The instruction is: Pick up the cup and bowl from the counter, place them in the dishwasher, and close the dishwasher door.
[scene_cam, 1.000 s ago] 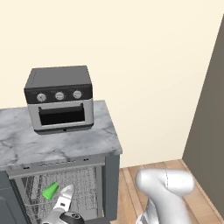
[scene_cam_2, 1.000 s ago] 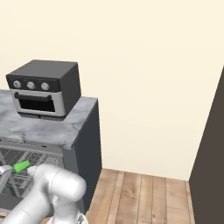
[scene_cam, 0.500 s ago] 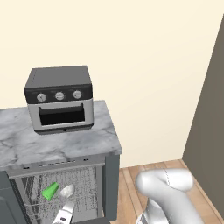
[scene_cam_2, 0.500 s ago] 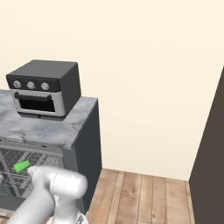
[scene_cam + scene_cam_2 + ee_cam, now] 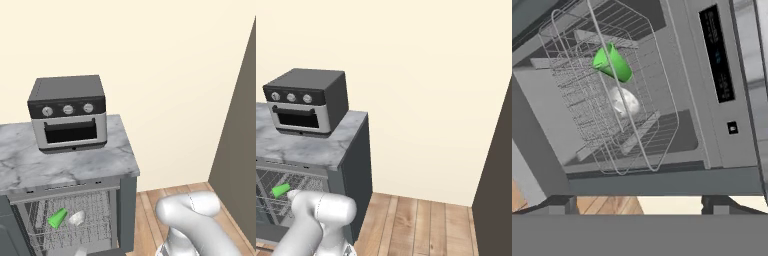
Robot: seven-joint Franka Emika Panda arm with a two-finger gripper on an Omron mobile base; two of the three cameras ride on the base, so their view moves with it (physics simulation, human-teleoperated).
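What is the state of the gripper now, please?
Gripper: open and empty; the cup and the bowl lie in the dishwasher rack.

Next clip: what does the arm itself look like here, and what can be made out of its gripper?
The arm is glossy white with smooth rounded, tube-like segments; a thin dark seam runs across its top in the left base view. In the right base view it shows as a rounded white elbow. The gripper shows in the hand view as two small, dark grey, blocky finger tips. No cables or markings are visible.
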